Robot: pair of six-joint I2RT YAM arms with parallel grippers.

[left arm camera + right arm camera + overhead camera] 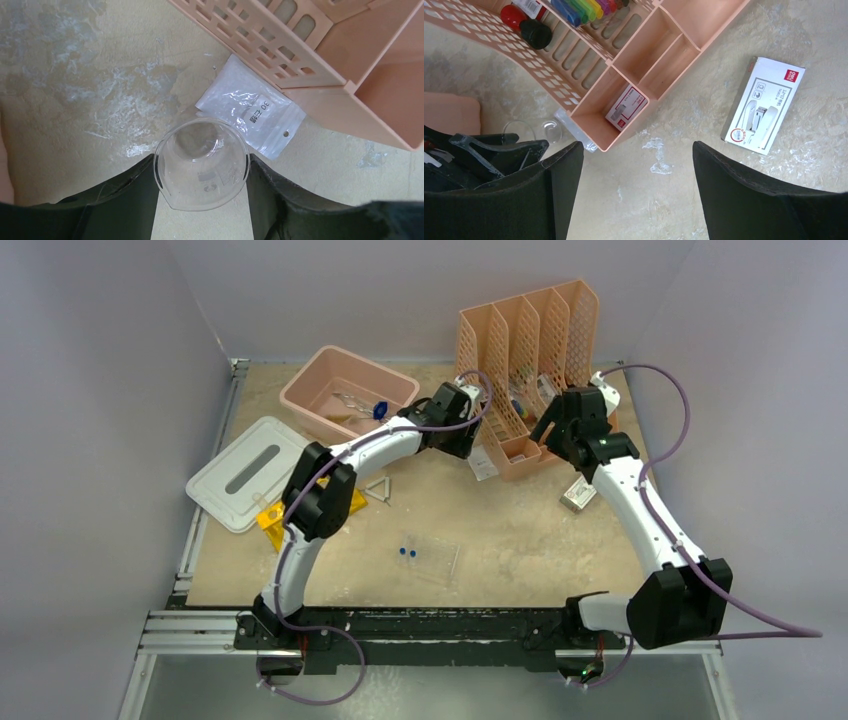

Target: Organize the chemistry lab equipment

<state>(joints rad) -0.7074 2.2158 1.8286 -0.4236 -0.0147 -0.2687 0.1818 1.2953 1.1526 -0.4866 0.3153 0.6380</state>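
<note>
My left gripper (201,159) sat partway closed, its fingers (132,200) against both sides of the clear beaker (202,172) (upright on the bench (75,100), zip bag (250,115) at its 1 o'clock, peach file holder (320,55) beyond). My right gripper (638,147) hung wide open and empty, stapler box (764,112) at its 2 o'clock.

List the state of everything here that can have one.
clear beaker: upright, empty
left end effector: closed on the clear beaker
right end effector: open, empty
pink tub: uncovered
grey lid: off, lying flat
stapler box: closed, lying flat
</note>
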